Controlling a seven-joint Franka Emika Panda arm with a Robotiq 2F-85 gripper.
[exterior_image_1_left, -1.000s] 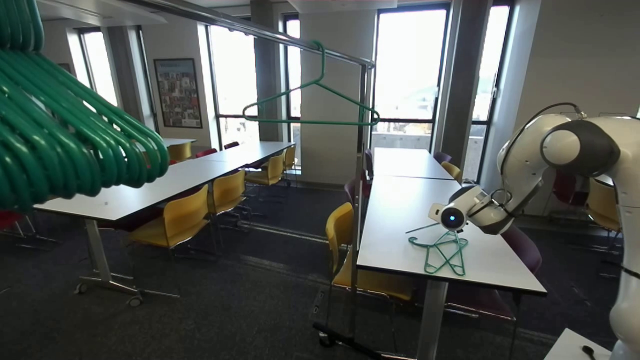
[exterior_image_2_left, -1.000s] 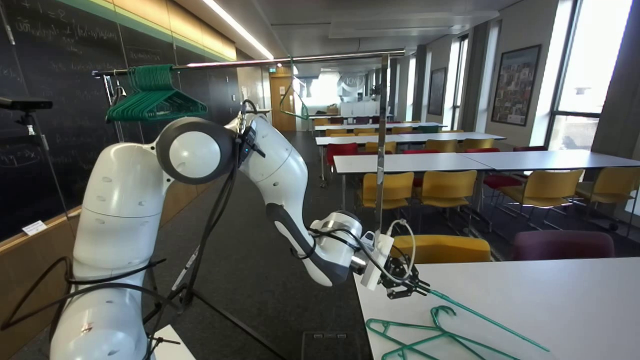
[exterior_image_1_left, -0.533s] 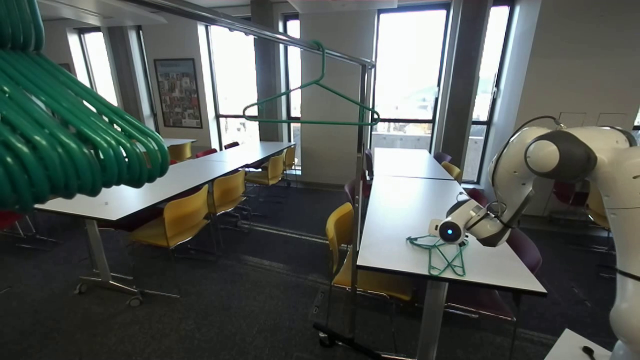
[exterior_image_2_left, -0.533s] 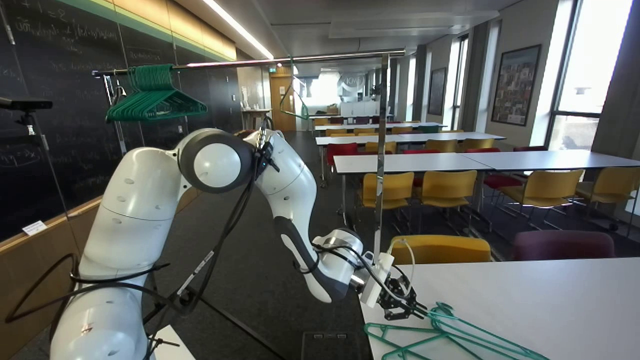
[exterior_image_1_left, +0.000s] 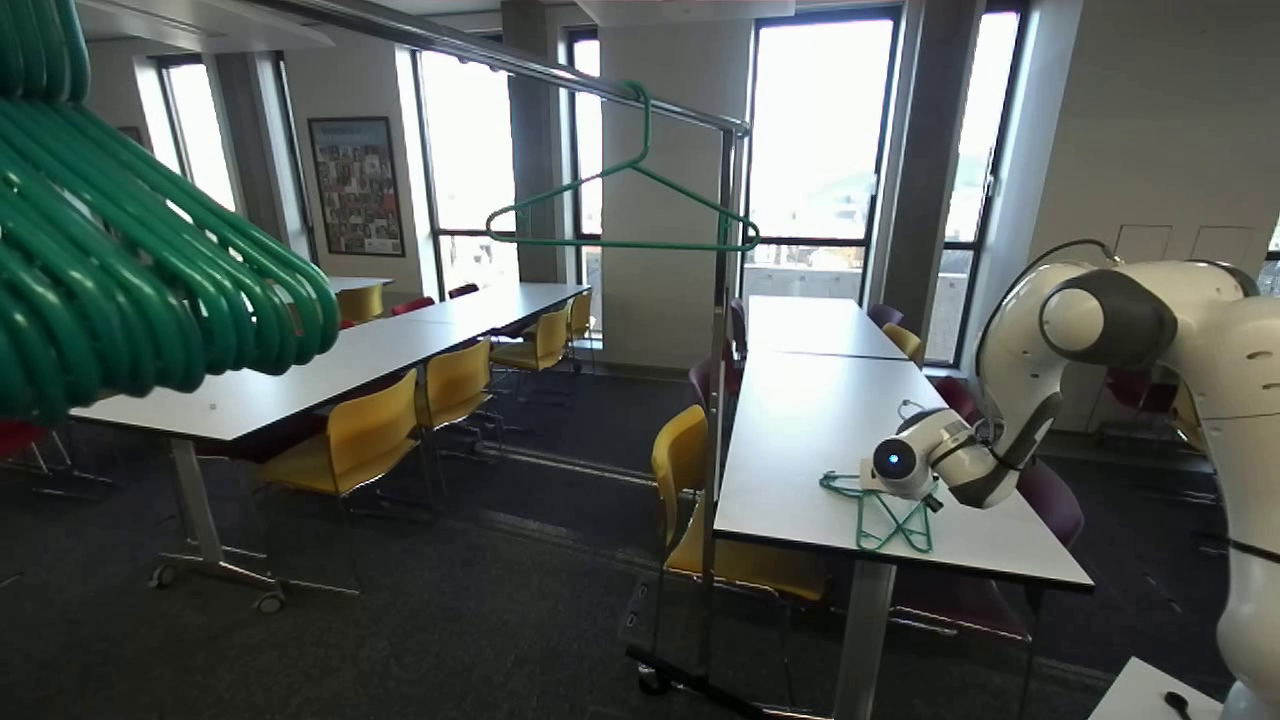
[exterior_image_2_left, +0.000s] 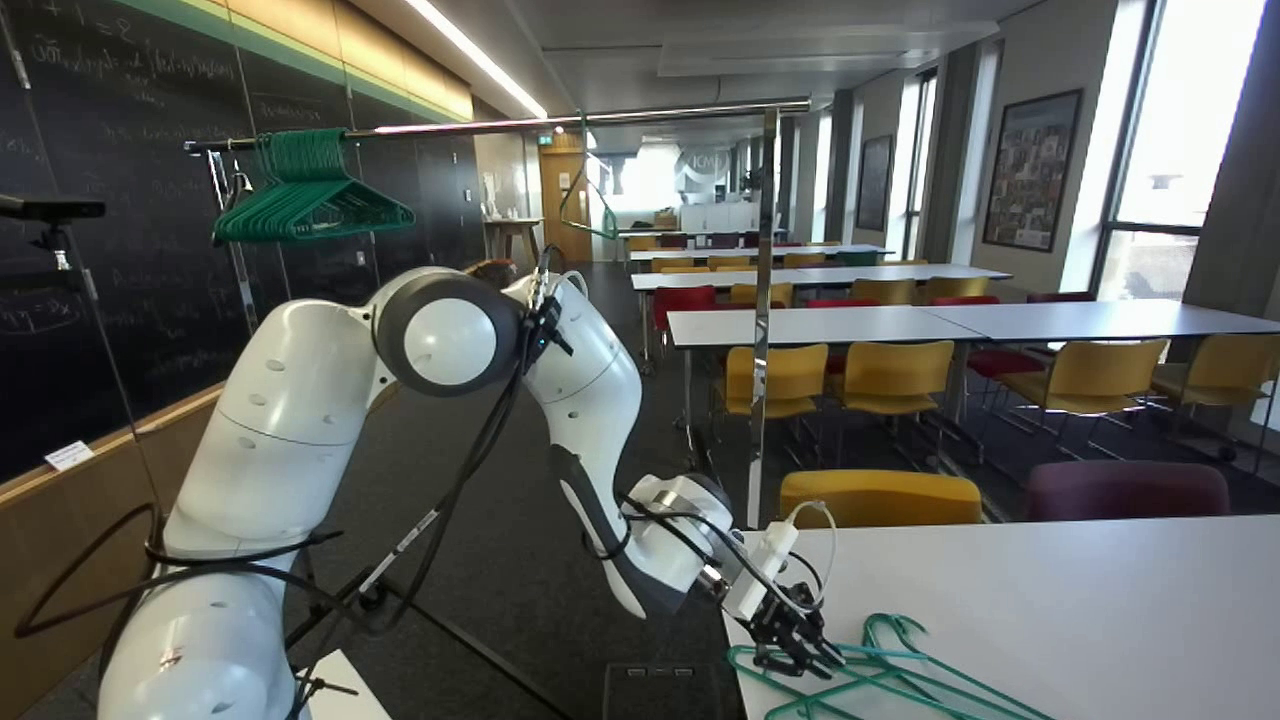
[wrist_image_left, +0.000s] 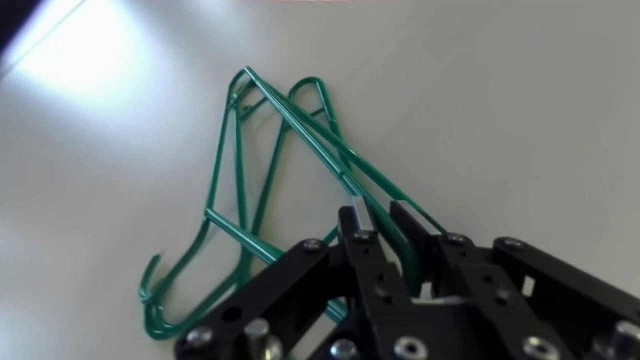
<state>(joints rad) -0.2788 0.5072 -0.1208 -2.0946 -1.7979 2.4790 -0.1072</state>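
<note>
Two green plastic hangers lie overlapping on the white table (exterior_image_2_left: 1100, 600); they show in both exterior views (exterior_image_1_left: 861, 525) (exterior_image_2_left: 885, 617). In the wrist view, a bar of the upper hanger (wrist_image_left: 325, 157) runs between the two fingers of my black gripper (wrist_image_left: 381, 205). The fingers stand part way open, with a gap showing beside the bar. A bar of the other hanger (wrist_image_left: 245, 237) passes under the left finger. In an exterior view my gripper (exterior_image_2_left: 833, 660) points down low over the hangers. Its fingers are hidden behind the wrist in the exterior view that shows the windows.
A metal rack rail (exterior_image_2_left: 650, 114) carries a bunch of green hangers (exterior_image_2_left: 310, 200) and one separate green hanger (exterior_image_1_left: 630, 243). The rack's upright post (exterior_image_2_left: 764, 300) stands beside the table. A yellow chair (exterior_image_2_left: 880, 500) and a purple chair (exterior_image_2_left: 1127, 492) stand along the table.
My arm has moved down and tilted more steeply. The hanger at my fingertips has come down from above the table onto the other hanger.
</note>
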